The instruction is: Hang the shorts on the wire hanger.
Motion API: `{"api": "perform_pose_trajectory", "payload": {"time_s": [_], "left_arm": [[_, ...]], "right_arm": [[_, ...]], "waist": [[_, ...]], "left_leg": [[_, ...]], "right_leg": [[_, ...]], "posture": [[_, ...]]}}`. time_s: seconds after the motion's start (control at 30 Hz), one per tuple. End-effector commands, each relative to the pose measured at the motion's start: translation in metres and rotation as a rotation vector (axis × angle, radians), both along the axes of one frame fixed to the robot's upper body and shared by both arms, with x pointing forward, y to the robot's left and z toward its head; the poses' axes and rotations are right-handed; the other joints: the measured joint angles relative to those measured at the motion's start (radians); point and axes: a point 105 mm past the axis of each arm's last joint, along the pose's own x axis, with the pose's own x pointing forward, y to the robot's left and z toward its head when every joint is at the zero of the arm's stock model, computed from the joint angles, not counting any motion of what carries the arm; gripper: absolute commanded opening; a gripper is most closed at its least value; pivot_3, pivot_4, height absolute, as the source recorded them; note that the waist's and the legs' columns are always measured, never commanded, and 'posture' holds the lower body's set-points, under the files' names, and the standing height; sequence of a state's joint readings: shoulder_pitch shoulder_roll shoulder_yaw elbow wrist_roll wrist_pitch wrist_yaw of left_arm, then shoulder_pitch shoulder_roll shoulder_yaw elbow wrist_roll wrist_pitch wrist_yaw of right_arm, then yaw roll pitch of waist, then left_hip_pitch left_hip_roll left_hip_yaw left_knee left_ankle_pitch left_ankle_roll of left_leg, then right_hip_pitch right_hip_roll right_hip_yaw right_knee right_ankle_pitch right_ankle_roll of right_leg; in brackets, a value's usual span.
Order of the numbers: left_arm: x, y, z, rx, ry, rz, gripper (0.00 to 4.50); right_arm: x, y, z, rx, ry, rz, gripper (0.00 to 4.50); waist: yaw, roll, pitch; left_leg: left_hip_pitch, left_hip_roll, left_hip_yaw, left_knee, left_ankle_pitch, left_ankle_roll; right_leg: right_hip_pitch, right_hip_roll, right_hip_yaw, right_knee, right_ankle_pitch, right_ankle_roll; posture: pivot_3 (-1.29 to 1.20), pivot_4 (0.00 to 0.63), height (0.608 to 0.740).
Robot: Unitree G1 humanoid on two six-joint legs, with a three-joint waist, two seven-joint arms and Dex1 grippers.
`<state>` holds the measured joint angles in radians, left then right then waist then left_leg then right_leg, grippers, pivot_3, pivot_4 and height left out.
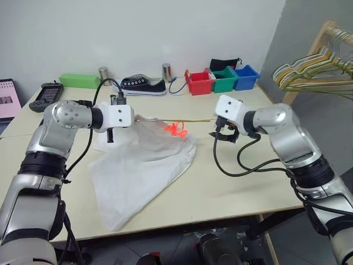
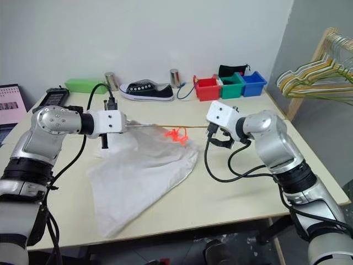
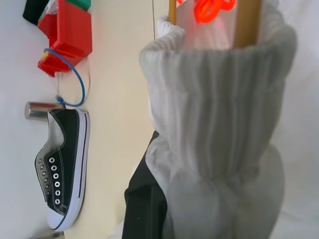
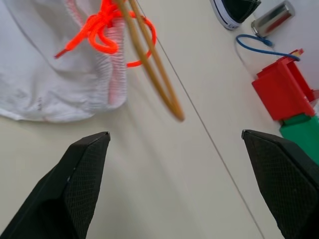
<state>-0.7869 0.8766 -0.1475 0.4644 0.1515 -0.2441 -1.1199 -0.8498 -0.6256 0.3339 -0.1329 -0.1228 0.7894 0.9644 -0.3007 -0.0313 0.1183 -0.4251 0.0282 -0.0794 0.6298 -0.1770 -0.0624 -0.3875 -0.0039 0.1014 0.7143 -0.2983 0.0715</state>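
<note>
The left hand [image 1: 112, 134] is gripping the gathered waistband of the shorts [image 1: 140, 165], which are draping onto the table [image 1: 231, 187]. The wire hanger [image 1: 193, 120] is running sideways through the waistband, its free end pointing toward the nearer, wide-open right hand [image 4: 174, 174].

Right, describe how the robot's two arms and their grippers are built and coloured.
Both arms are silver-grey metal with rounded joint housings, black ribbed bands near the elbows and white box-shaped wrist blocks. A loose black cable loops along each arm. The left gripper and right gripper are black; the right gripper's fingers are broad, tapered and finely textured.
</note>
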Motion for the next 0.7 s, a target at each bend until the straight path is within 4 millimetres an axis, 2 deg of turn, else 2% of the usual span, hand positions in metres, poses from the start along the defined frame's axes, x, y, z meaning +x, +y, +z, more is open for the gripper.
{"api": "perform_pose_trajectory", "payload": {"time_s": [0.03, 0.1, 0.23, 0.37, 0.47, 0.57, 0.7], "left_arm": [[-0.011, 0.002, 0.032, -0.115, -0.076, 0.009, 0.0], [-0.017, 0.002, 0.034, -0.147, -0.063, 0.012, 0.0], [-0.024, 0.004, 0.035, -0.182, -0.04, 0.03, 0.0], [-0.029, 0.005, 0.036, -0.185, -0.033, 0.037, 0.0], [-0.031, 0.002, 0.035, -0.184, -0.03, 0.036, 0.0], [-0.033, 0.0, 0.034, -0.182, -0.026, 0.035, 0.0], [-0.036, 0.0, 0.034, -0.181, -0.026, 0.036, 0.0]], "right_arm": [[-0.005, -0.016, -0.027, 0.046, 0.14, -0.025, 4.49], [-0.008, -0.007, -0.046, 0.094, 0.233, -0.002, 4.49], [-0.002, 0.023, -0.063, 0.213, 0.347, 0.026, 4.49], [0.011, 0.054, -0.058, 0.32, 0.394, 0.045, 4.49], [0.009, 0.073, -0.048, 0.42, 0.465, 0.082, 4.49], [0.007, 0.077, -0.048, 0.444, 0.49, 0.093, 4.49], [0.007, 0.077, -0.051, 0.456, 0.506, 0.093, 3.79]], "waist": [[0.0, -0.002, -0.004], [0.0, -0.003, -0.005], [-0.01, -0.003, -0.005], [-0.009, -0.003, -0.005], [-0.002, -0.003, -0.005], [0.012, -0.005, -0.006], [0.034, -0.005, -0.006]], "left_leg": [[0.0, 0.0, 0.0, 0.0, 0.0, 0.0], [0.0, 0.0, -0.001, 0.0, 0.0, 0.0], [0.003, 0.0, 0.0, -0.001, 0.002, 0.002], [0.009, 0.001, 0.0, -0.002, 0.003, 0.003], [0.008, 0.001, -0.001, -0.002, 0.003, 0.003], [0.008, 0.001, -0.001, -0.002, 0.004, 0.003], [0.007, 0.001, -0.001, -0.002, 0.003, 0.003]], "right_leg": [[0.0, 0.0, 0.0, 0.0, 0.0, 0.0], [0.001, 0.0, -0.002, 0.0, 0.0, -0.001], [0.002, 0.0, -0.001, 0.001, 0.002, -0.004], [0.004, 0.001, -0.002, 0.002, 0.004, -0.005], [0.004, 0.001, -0.002, 0.002, 0.004, -0.005], [0.005, 0.001, -0.003, 0.001, 0.004, -0.005], [0.005, 0.001, -0.003, -0.001, 0.004, -0.005]], "posture": [[-0.16, 0.0, 0.74], [-0.16, 0.0, 0.74], [-0.15, 0.0, 0.74], [-0.13, 0.0, 0.74], [-0.12, 0.0, 0.74], [-0.11, 0.0, 0.74], [-0.1, 0.0, 0.74]]}}
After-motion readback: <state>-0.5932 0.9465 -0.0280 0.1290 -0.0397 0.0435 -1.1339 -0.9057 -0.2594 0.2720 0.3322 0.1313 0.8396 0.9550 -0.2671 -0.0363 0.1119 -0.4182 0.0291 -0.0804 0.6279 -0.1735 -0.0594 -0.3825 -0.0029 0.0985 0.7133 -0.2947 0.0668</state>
